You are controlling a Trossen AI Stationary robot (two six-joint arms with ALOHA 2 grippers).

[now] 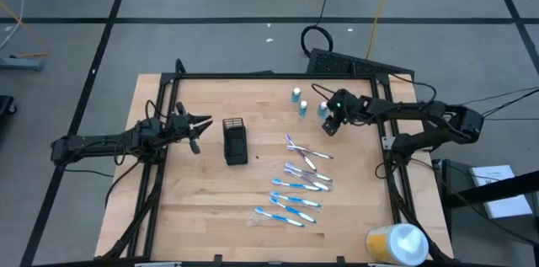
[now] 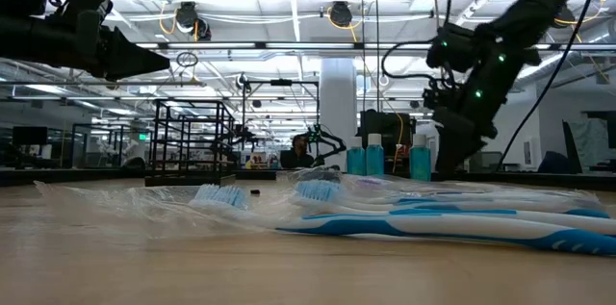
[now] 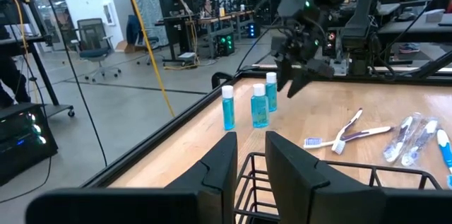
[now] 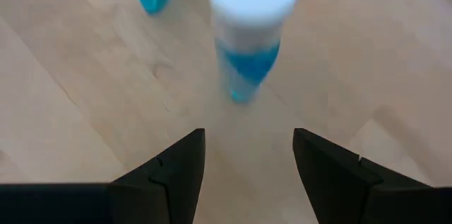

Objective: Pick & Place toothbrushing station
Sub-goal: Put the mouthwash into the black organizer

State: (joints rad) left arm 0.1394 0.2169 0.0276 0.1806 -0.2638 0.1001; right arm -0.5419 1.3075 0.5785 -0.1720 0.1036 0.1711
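While right gripper (image 4: 247, 157) hovers spread beside a white-capped blue tube (image 4: 248, 33), left gripper (image 3: 247, 164) slightly parted, wire-mesh holder (image 1: 236, 141).

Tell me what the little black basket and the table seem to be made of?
The black mesh holder looks like thin coated metal wire: open grid, matte dark bars. The table looks like pale wood, smooth-finished: visible grain and plank strips.

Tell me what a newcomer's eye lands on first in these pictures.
A scatter of blue-and-white toothbrushes lies across the middle of the wooden table. At the far edge three small blue tubes stand upright, with the right gripper, open, hanging just beside them. The left gripper hovers next to the black mesh holder.
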